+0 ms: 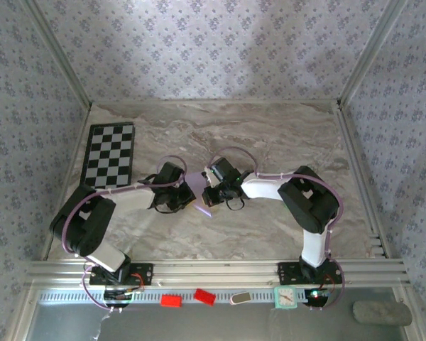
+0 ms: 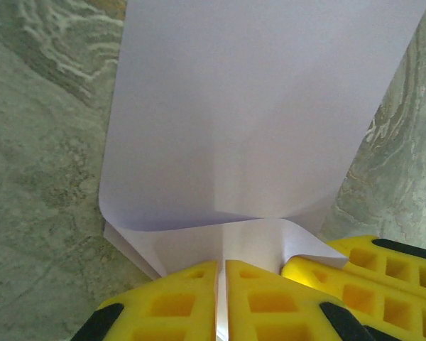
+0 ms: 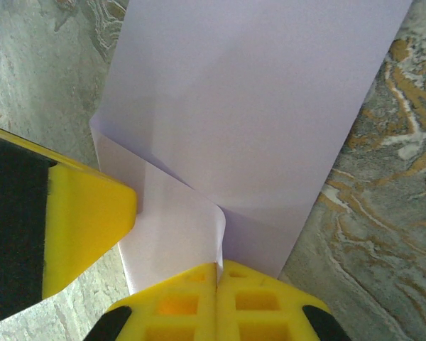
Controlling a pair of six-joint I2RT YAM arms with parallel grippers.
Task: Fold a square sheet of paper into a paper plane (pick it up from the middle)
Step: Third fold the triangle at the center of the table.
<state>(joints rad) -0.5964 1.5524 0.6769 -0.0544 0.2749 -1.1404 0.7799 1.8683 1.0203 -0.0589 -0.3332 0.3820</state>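
The square sheet of paper (image 2: 255, 106), pale lilac, is folded over on itself and held low over the marble table between the two grippers. My left gripper (image 2: 221, 273) is part open around a thin fold at its near edge. My right gripper (image 3: 216, 270) is shut on a curled fold of the same sheet (image 3: 255, 92). From above, the left gripper (image 1: 177, 193) and right gripper (image 1: 214, 192) meet tip to tip at mid-table, with a strip of the sheet (image 1: 204, 210) showing between them. Each wrist view shows the other arm's yellow fingers (image 2: 355, 280) close by. A paper plane is out of view.
A black-and-white checkerboard (image 1: 110, 155) lies at the back left. Red blocks (image 1: 172, 300), a small teal object (image 1: 285, 297) and a grey object (image 1: 376, 312) sit on the front ledge below the rail. Patterned walls close in three sides.
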